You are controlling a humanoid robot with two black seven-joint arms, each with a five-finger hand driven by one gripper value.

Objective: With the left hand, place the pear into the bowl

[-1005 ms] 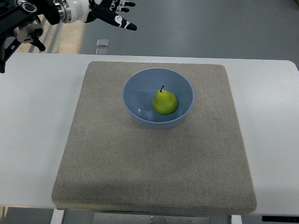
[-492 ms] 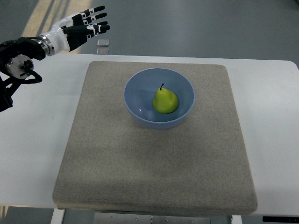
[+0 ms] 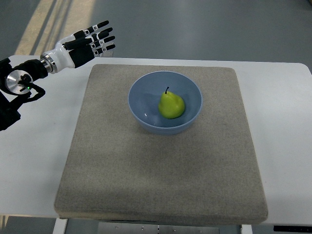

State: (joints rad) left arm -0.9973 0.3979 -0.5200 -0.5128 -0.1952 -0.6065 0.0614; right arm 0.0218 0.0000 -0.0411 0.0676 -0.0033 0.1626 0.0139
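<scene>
A yellow-green pear (image 3: 171, 105) with a dark stem lies inside a light blue bowl (image 3: 141, 105) on a grey-brown mat (image 3: 161, 170). My left hand (image 3: 92, 43) is at the upper left, above the table's far edge and well away from the bowl. Its black and white fingers (image 3: 103, 39) are spread and hold nothing. The right arm does not show.
The mat lies on a white table (image 3: 34, 146). A small clear square object (image 3: 107, 48) lies on the grey floor past the table's far edge, partly behind my left fingers.
My left hand has moved down and to the left, away from the bowl, and its fingers are still spread open. The pear and bowl stay still.
</scene>
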